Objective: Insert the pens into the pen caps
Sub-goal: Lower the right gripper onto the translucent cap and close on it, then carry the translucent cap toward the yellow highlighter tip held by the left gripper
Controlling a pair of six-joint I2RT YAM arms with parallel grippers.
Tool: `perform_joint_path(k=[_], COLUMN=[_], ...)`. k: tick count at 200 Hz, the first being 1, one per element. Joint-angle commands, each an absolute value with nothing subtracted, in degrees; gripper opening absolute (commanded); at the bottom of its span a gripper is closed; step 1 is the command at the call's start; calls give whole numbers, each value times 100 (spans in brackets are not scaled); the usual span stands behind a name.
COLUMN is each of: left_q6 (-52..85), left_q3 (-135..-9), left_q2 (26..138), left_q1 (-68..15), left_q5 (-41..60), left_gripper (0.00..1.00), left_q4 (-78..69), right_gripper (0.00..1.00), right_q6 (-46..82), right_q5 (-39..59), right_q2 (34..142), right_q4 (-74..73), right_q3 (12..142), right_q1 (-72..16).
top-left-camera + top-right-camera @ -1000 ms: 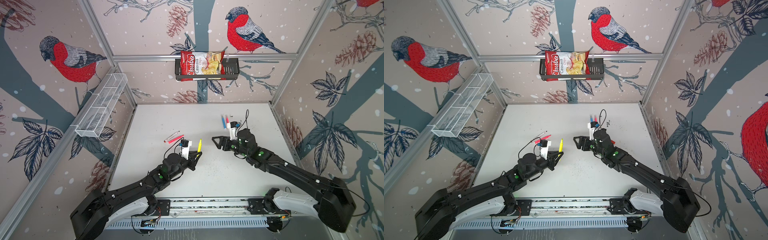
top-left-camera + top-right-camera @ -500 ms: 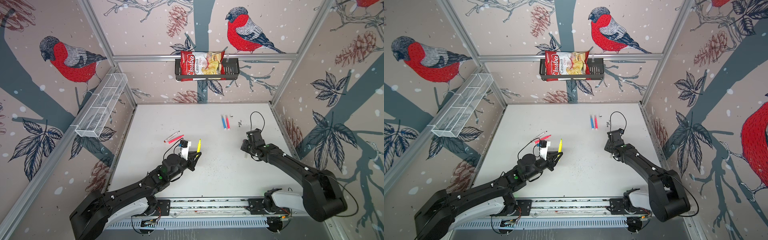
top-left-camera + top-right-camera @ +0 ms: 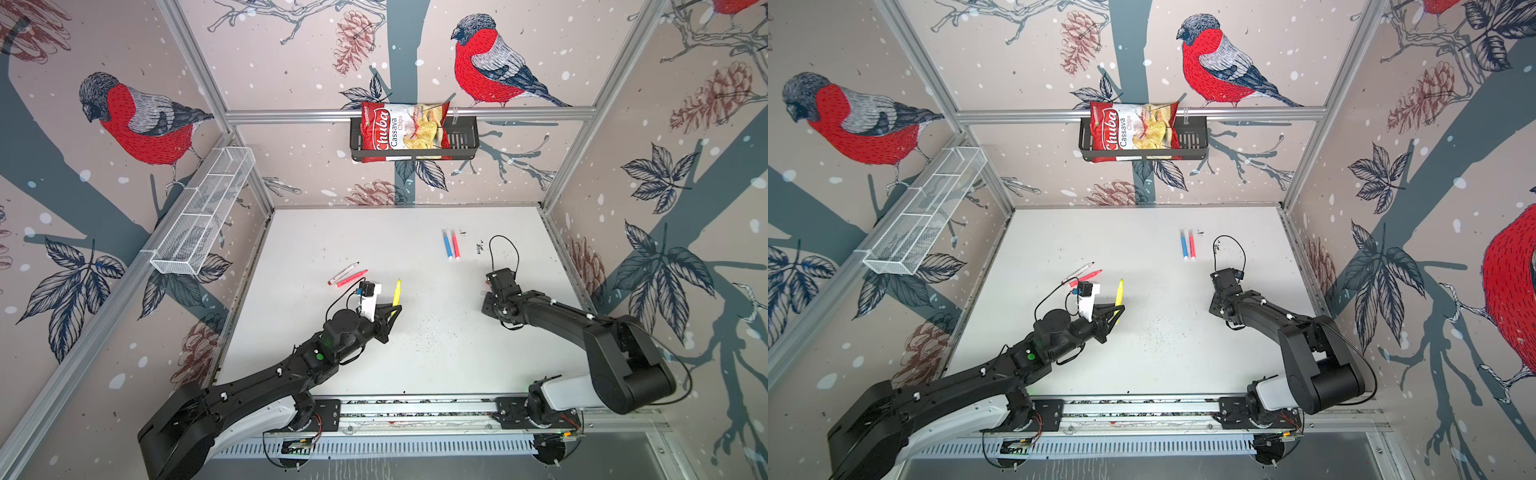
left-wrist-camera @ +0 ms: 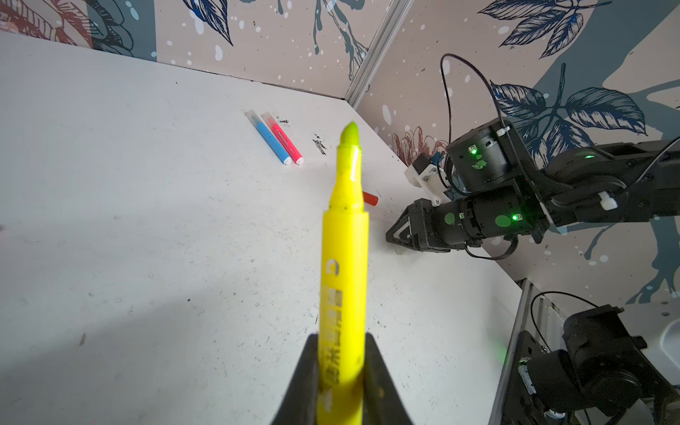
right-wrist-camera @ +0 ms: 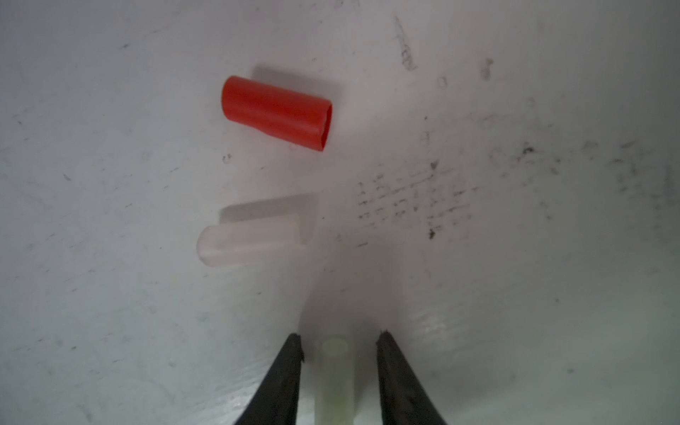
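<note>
On my white worktop (image 3: 415, 353), my left gripper (image 4: 340, 346) holds the yellow pen (image 4: 344, 257) tight, and its tip sticks out in front. My right gripper (image 5: 340, 342) is down low on the right, jaws a little apart, with a pale cap (image 5: 336, 375) between them, not touching. Just past it lie a clear cap (image 5: 250, 243) and a red cap (image 5: 276, 112).

Bullfinch-patterned walls (image 3: 291, 62), scuffed white table (image 3: 415, 374), wire basket (image 3: 203, 216), black shelf (image 3: 463, 139) holding chips bag (image 3: 399, 131)
</note>
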State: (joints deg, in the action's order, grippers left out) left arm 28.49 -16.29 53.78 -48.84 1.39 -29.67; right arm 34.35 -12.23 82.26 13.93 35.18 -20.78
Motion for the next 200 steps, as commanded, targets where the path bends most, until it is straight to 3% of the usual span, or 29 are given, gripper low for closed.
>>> perform_joint_path(k=[1,15,30,114,200], left_q6=[2791,2799,2806,2890,3110], left_q3=[-1651,-1631,-1596,-1700,-2132], left_q2=[5379,5340,5294,5649,6877], left_q1=[-4878,-4877,-4878,-4886,-5942], left_q5=[127,110,80,480,363], left_gripper=[4,4,4,4,4], left_q4=[-3173,-3164,-3162,-3410,-4667], right_gripper=[25,15,11,10,11], right_q6=[3373,3407,3429,3626,4327], right_q5=[-971,-930,-748,2391,2417], right_q2=[8325,8309,8192,5951,5090], right_q4=[1336,1332,1298,-859,-3118], right_q3=[3511,3513,3537,3474,3000], right_q1=[-2126,-2186,-2291,-2811,-3273])
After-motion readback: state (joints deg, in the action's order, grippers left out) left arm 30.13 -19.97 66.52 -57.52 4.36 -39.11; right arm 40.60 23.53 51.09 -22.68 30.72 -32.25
